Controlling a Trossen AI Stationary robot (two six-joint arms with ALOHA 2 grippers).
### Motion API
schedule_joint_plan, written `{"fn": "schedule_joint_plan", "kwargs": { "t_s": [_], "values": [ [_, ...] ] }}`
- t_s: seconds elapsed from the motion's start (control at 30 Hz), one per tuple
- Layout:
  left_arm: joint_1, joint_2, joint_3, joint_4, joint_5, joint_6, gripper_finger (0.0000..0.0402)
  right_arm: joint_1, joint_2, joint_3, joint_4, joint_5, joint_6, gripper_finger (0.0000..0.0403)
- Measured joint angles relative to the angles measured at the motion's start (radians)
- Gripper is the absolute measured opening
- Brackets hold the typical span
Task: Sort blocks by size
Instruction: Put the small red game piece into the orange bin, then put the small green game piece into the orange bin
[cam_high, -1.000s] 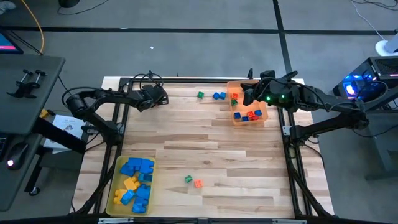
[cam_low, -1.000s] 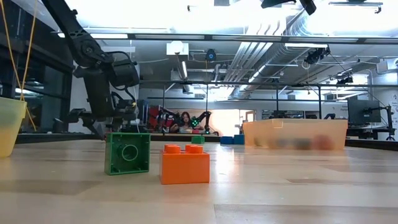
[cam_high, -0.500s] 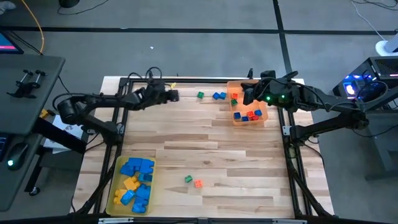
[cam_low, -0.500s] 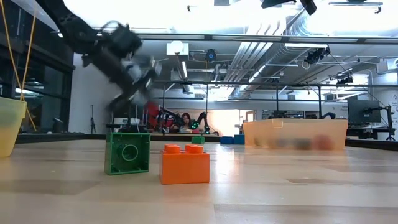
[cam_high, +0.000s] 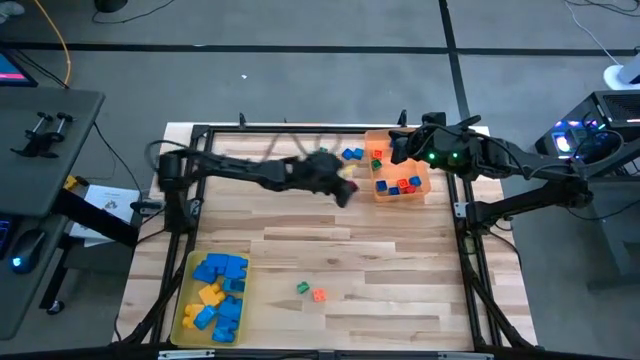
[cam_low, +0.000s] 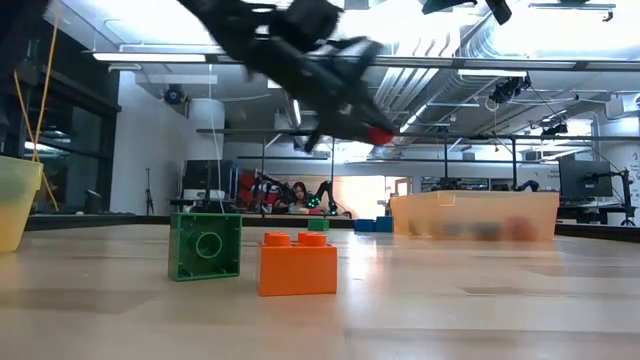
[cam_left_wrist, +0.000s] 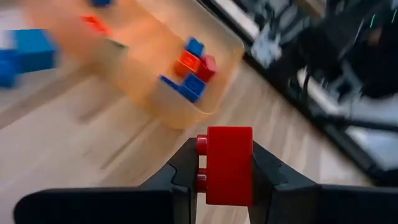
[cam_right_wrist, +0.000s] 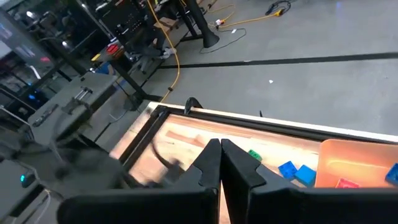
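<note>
Two arms over the wooden surface (cam_high: 330, 230). Left arm stretched far across toward the right, its left gripper (cam_high: 343, 186) blurred, just left of the orange tray (cam_high: 425, 186). Left wrist view: left gripper (cam_left_wrist: 229, 167) fingers clenched on a red block (cam_left_wrist: 229, 164), studs facing sideways, tray ahead of it with red and blue small blocks (cam_left_wrist: 191, 68) inside. Low view shows the same gripper (cam_low: 378, 133) raised above the surface, red block (cam_low: 379, 134) at its tip.

Right gripper (cam_high: 396, 150) sits over the orange tray at the far right of the surface; right wrist view shows its fingers (cam_right_wrist: 210, 163) pressed together with nothing between them.

Yellow tray (cam_high: 187, 300) at near left, filled with larger blue and yellow blocks (cam_high: 218, 290). Orange tray at far right holds tiny red, blue, orange and green blocks (cam_high: 400, 184).

Loose ones: blue pair (cam_high: 352, 154) on the surface just left of the orange tray; green block (cam_high: 302, 288) and orange block (cam_high: 319, 295) side by side near the front centre, well apart from both trays. Low view: green block (cam_low: 205, 246) on its side, orange block (cam_low: 296, 264) studs up, just beside it.
</note>
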Motion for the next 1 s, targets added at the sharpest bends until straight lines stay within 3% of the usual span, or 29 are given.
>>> {"fn": "schedule_joint_plan", "kwargs": {
  "t_s": [0.23,0.4,0.67,0.8,1.0],
  "values": [
    [-0.007,0.278,0.408,-0.159,0.023,0.184,0.0061,0.0,0.0,0.0,-0.003,-0.01,0.009,0.0],
    [0.021,0.396,0.595,-0.156,0.019,0.26,0.0113,0.0,0.0,0.0,-0.003,-0.01,0.009,0.0],
    [0.089,0.431,0.692,-0.217,0.02,0.313,0.0229,0.0,0.0,0.0,-0.005,-0.01,0.012,0.0],
    [0.14,0.389,0.754,-0.459,0.022,0.346,0.0264,0.0,0.0,0.0,-0.013,-0.01,0.01,0.0],
    [0.243,0.312,0.782,-0.832,0.029,0.656,0.0272,0.0,0.0,0.0,-0.043,-0.011,0.01,0.0]
  ]
}}
